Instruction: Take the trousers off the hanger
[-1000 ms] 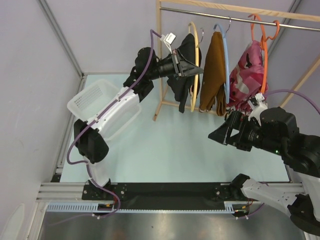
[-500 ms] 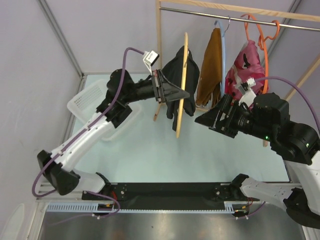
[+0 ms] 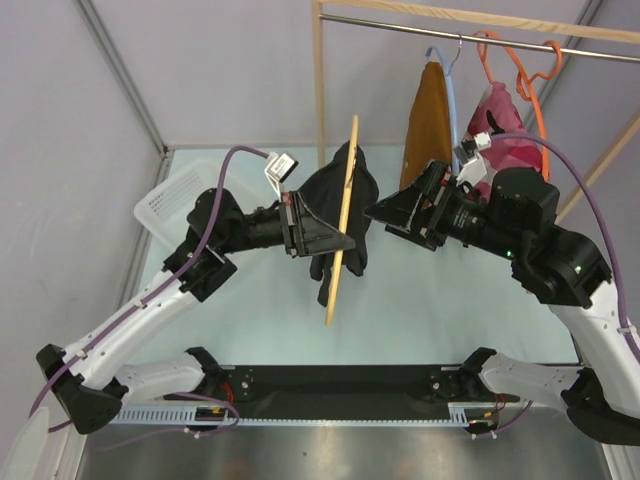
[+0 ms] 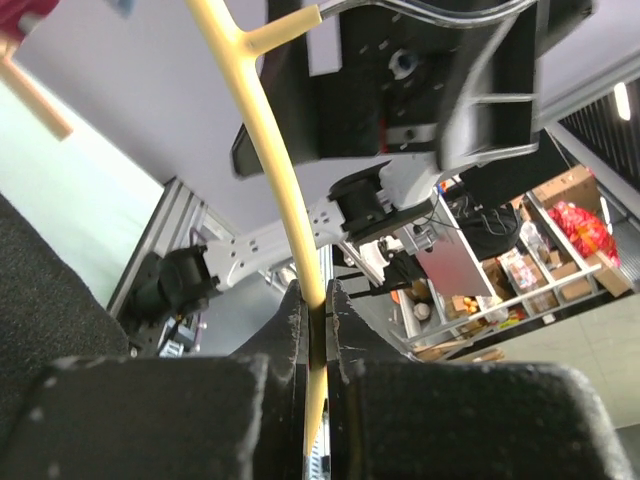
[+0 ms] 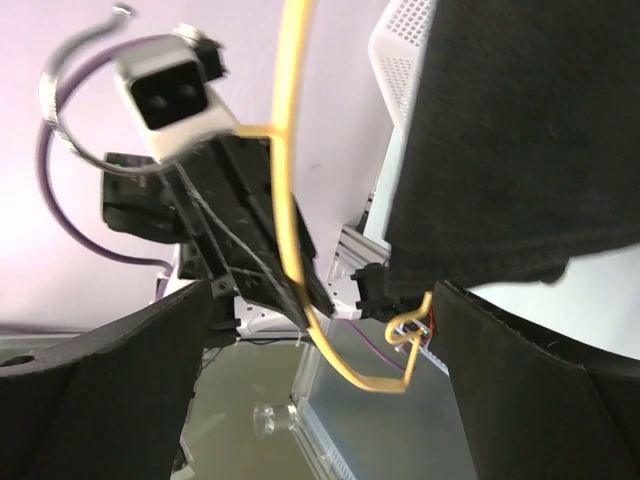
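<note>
Trousers (image 3: 362, 190): black, draped on the pale yellow hanger (image 3: 349, 160), which is held in the air mid-frame.

Top view:
- The rail is at 1 o'clock, well apart, carrying the mustard garment (image 3: 430, 120) and the pink camo garment (image 3: 500, 130).
- Left gripper (image 3: 338, 240) reaches in from 9 o'clock and clamps the hanger.
- Right gripper (image 3: 373, 212) reaches in from 3 o'clock, just beside the fabric and not on it.
- White basket (image 3: 185, 195) sits at 10 o'clock.

Left wrist view:
- Fingers (image 4: 200, 400) are pinched tight on the thin hanger bar at 6 o'clock.
- Trouser fabric shows at 8 o'clock.

Right wrist view:
- Fingers (image 5: 110, 390) are spread wide at 7 and 5 o'clock, with nothing gripped.
- Trousers fill 1 to 3 o'clock.
- The hanger runs from 12 to 6, and its small hooked end (image 5: 410, 325) sits just beside the hem.

Risks, my read:
- The grip is a narrow pinch on a slim bar, so a sideways tug on the cloth could pivot the hanger or pull it out of the left jaws.
- If the right gripper closes too deep, it grabs the bar along with the cloth and nothing comes off.
- The hem could snag on that hooked end during the pull.
- A shallow pinch on soft fabric could slip.
</note>
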Tool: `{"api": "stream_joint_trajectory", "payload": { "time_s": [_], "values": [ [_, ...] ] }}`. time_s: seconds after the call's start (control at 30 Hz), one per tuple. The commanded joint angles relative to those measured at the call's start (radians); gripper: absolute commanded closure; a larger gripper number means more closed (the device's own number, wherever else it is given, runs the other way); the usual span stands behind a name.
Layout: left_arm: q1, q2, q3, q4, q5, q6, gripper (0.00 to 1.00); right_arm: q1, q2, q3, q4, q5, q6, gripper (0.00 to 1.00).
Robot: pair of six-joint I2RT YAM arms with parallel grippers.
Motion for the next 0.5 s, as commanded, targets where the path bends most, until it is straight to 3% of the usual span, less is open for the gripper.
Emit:
{"api": "stream_joint_trajectory", "payload": {
  "time_s": [0.0,0.33,0.47],
  "values": [
    [-0.018,-0.093,-0.035,0.158,-0.034,0.023,1.0,-0.003,0.011,-0.052,0.128,-0.043,0.005,0.02],
    [-0.031,-0.154,-0.107,0.15,-0.071,-0.015,1.0,-0.003,-0.017,-0.138,0.187,0.007,0.0,0.04],
    [-0.032,-0.159,-0.108,0.143,-0.073,-0.015,1.0,-0.003,-0.012,-0.149,0.214,0.013,0.001,0.12]
  ]
}}
